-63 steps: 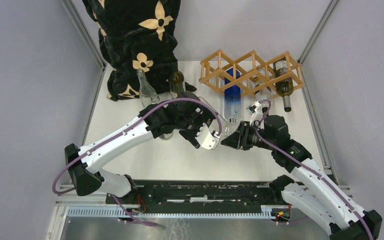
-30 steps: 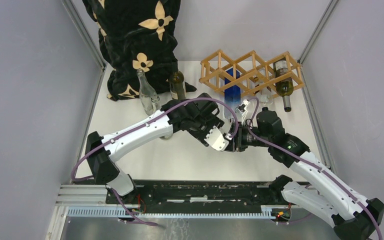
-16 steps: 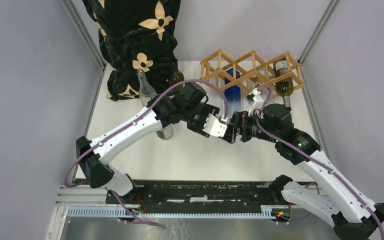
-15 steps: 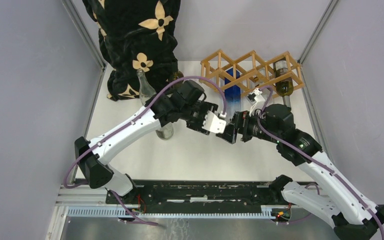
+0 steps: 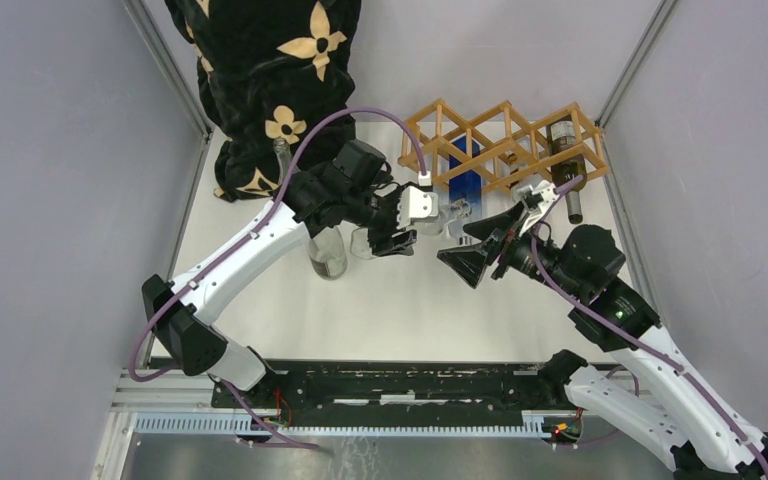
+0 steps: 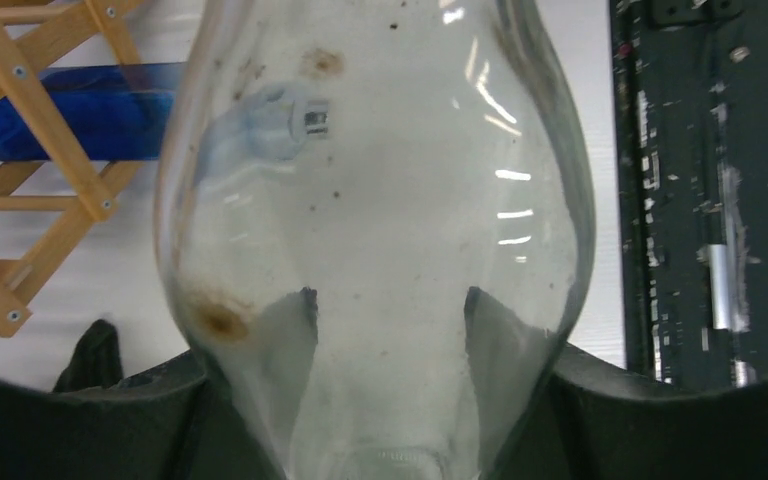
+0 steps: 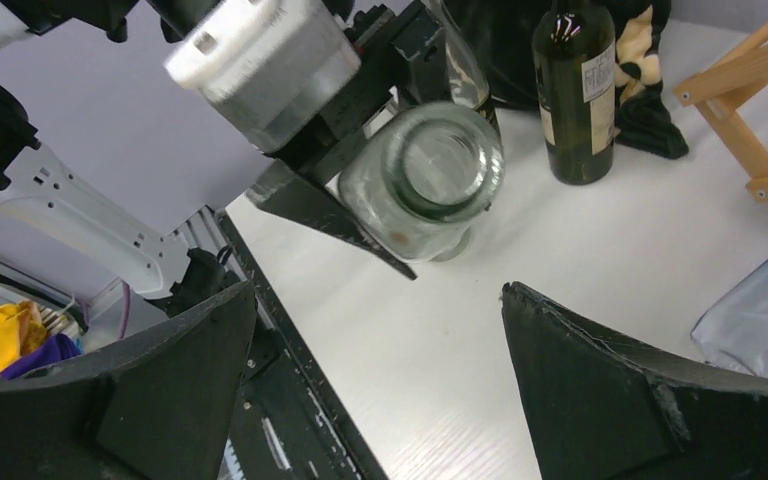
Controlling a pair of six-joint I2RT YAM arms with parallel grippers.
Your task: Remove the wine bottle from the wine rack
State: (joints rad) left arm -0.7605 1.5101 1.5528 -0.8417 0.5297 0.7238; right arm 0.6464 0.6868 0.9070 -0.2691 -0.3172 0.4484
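A clear glass wine bottle [image 6: 380, 180] lies level above the table, and my left gripper [image 6: 390, 295] is shut on its body. From above, the left gripper [image 5: 412, 224] holds the bottle [image 5: 447, 214] just in front of the wine rack [image 5: 505, 140], a tan wooden lattice. In the right wrist view the bottle's round mouth [image 7: 430, 170] faces the camera. My right gripper [image 5: 456, 246] stands open and empty a little to the right of the bottle, apart from it; its jaws [image 7: 380, 290] frame bare table.
A blue bottle [image 5: 467, 180] and a dark bottle [image 5: 566, 160] lie in the rack. A clear bottle [image 5: 326, 252] and a dark green one [image 7: 572, 90] stand at back left, by black flowered cloth [image 5: 270, 80]. The black rail [image 5: 400, 385] runs along the near edge.
My right gripper has let go of the bottle, opened wide and moved up. My left arm has closed its gripper on the bottle.
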